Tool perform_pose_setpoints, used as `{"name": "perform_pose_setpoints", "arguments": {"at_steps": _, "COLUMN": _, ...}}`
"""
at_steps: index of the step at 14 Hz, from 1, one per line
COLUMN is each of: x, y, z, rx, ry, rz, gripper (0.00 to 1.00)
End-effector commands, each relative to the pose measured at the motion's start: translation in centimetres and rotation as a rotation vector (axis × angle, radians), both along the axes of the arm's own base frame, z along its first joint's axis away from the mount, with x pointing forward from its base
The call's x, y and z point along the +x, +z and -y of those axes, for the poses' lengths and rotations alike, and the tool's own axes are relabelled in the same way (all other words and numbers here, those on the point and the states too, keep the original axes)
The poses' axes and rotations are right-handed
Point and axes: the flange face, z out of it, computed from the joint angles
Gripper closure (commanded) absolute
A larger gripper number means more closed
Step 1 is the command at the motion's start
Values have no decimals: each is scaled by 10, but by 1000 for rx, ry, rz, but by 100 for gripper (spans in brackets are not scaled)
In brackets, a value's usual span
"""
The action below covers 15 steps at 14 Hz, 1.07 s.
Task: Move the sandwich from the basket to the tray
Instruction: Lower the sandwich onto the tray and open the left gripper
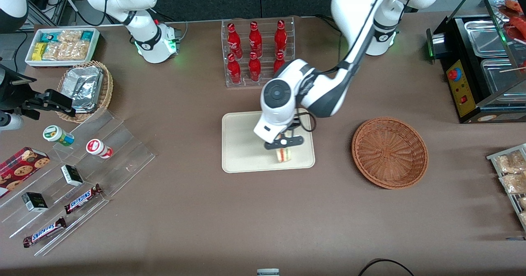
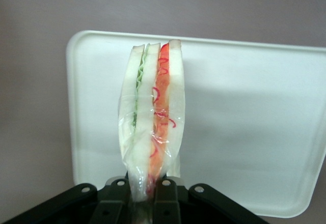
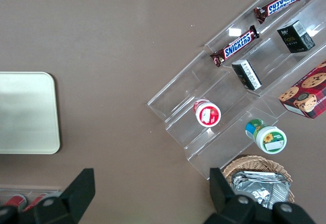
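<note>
The gripper (image 1: 283, 143) is pinching the sandwich (image 1: 283, 154) upright over the tray (image 1: 242, 152). The basket (image 1: 389, 151) is sitting at the tray's 3 o'clock in the front view, well apart.

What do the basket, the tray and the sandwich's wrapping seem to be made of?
Basket: woven wicker, reddish-brown, ribbed weave visible.
Tray: probably plastic, smooth matte cream.
Sandwich, gripped by the hand above the tray: thin clear film, glossy and wrinkled.

The brown table (image 1: 197, 210) carries a flat cream rectangular tray (image 1: 242, 152), a round reddish-brown wicker basket (image 1: 389, 152) and a clear rack of red bottles (image 1: 258, 52); the left arm's gripper (image 1: 283, 143) hangs above the tray.
</note>
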Motion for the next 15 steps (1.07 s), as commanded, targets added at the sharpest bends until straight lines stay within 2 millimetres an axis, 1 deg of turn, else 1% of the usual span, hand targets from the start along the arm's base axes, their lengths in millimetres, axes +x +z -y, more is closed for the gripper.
{"name": "perform_pose_setpoints", "arguments": {"at_steps": 1, "x": -12, "y": -15, "z": 24, "rx": 10, "ry": -29, "rz": 4, "gripper": 100}}
{"name": "perform_pose_setpoints", "arguments": {"at_steps": 3, "x": -20, "y": -26, "z": 33, "rx": 13, "ry": -48, "rz": 3, "gripper": 100}}
{"name": "perform_pose_setpoints", "arguments": {"at_steps": 6, "x": -20, "y": -33, "z": 36, "rx": -5, "ry": -53, "rz": 20, "gripper": 100}}
{"name": "perform_pose_setpoints", "arguments": {"at_steps": 7, "x": -26, "y": -40, "z": 42, "rx": -1, "ry": -61, "rz": 17, "gripper": 100}}
{"name": "perform_pose_setpoints", "arguments": {"at_steps": 8, "x": -38, "y": -50, "z": 51, "rx": 11, "ry": -83, "rz": 10, "gripper": 100}}
{"name": "perform_pose_setpoints", "arguments": {"at_steps": 9, "x": -44, "y": -58, "z": 55, "rx": 19, "ry": -92, "rz": 5, "gripper": 100}}
{"name": "perform_pose_setpoints", "arguments": {"at_steps": 12, "x": -45, "y": -71, "z": 58, "rx": 16, "ry": -94, "rz": 9, "gripper": 100}}
{"name": "perform_pose_setpoints", "arguments": {"at_steps": 14, "x": -45, "y": -73, "z": 57, "rx": 19, "ry": -94, "rz": 7, "gripper": 100}}
{"name": "perform_pose_setpoints", "arguments": {"at_steps": 15, "x": -45, "y": -73, "z": 57, "rx": 19, "ry": -94, "rz": 7, "gripper": 98}}
